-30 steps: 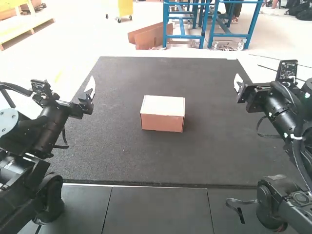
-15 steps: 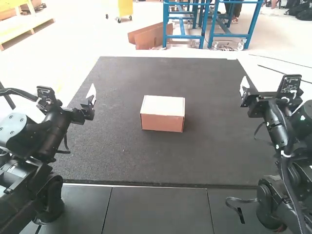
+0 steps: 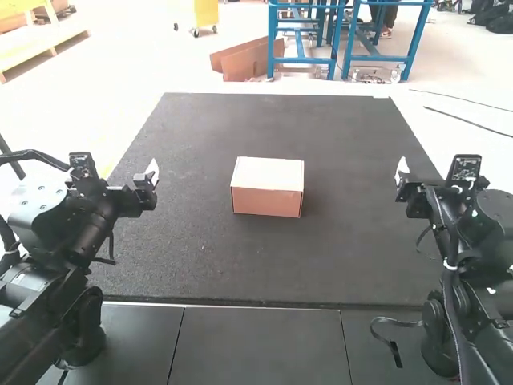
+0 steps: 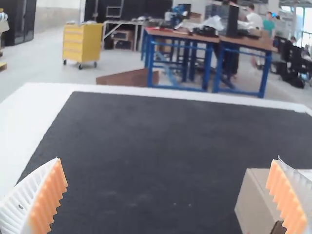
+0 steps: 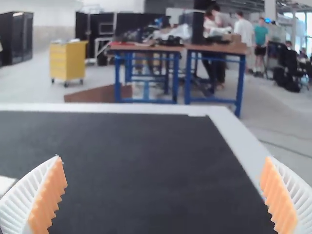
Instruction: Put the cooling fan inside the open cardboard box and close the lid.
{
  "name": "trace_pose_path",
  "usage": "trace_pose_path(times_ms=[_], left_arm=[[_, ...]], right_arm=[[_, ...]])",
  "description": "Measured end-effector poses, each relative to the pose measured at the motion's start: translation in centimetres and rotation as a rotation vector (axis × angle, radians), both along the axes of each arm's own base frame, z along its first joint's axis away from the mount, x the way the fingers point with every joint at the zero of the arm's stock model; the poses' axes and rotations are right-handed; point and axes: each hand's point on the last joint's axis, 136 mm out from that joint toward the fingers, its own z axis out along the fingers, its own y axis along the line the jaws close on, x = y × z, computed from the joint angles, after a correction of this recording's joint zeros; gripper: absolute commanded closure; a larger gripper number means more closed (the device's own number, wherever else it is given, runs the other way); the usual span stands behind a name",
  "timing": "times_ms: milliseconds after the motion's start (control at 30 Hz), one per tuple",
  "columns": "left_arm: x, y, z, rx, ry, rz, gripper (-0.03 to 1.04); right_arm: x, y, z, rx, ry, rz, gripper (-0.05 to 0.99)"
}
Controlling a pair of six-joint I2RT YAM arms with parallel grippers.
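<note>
Seemingly closed cardboard box [image 3: 268, 186] centred; left gripper [image 3: 149, 180], right gripper [image 3: 403, 183] agape.

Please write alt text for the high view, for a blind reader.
A closed cardboard box sits in the middle of a black mat. The left gripper and right gripper hang at the mat's side edges, both apart from the box.

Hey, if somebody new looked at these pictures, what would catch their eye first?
A closed cardboard box sits in the middle of the black mat. The left end effector and the right end effector hang open at the mat's opposite edges, well apart from it.
</note>
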Motion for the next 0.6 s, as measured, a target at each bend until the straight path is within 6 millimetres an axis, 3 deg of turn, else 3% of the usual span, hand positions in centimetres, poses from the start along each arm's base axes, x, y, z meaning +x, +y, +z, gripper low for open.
trace_pose_path(times_ms=[233, 500, 600], left_arm=[[0.2, 3.9, -1.8, -0.041, 0.074, 0.159, 0.04], [0.2, 4.1, -2.9, -0.049, 0.117, 0.170, 0.04], [0.2, 4.1, -3.0, -0.049, 0.121, 0.169, 0.04]], right_arm=[[0.1, 0.7, -1.8, 0.035, 0.074, 0.036, 0.02], [0.1, 0.2, -2.7, 0.045, 0.111, 0.018, 0.02], [0.1, -0.6, -3.9, 0.045, 0.160, -0.015, 0.02]])
